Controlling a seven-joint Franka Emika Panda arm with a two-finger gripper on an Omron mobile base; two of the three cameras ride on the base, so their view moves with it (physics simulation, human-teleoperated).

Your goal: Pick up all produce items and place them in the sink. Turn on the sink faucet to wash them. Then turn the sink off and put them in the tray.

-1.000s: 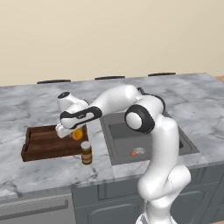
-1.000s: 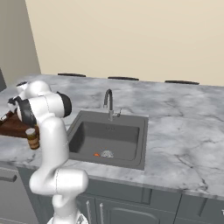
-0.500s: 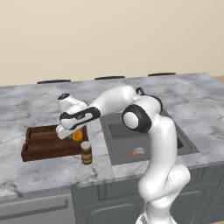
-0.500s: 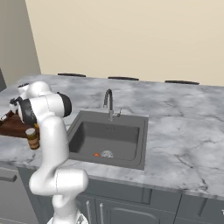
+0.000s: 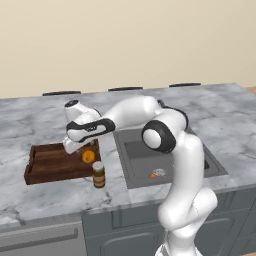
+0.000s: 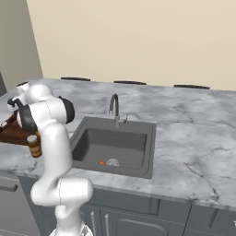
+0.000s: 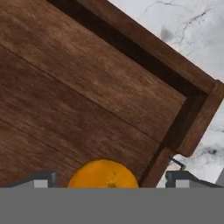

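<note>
Late stage of the task. The orange [image 5: 88,156] lies in the tray [image 5: 47,165], at its corner nearest the sink [image 5: 137,150]; the carrot [image 5: 152,175] is not yet moved from the sink, beside the drain. End effector [image 7: 111,179] released, fingers spread either side of the orange, directly above it.
</note>
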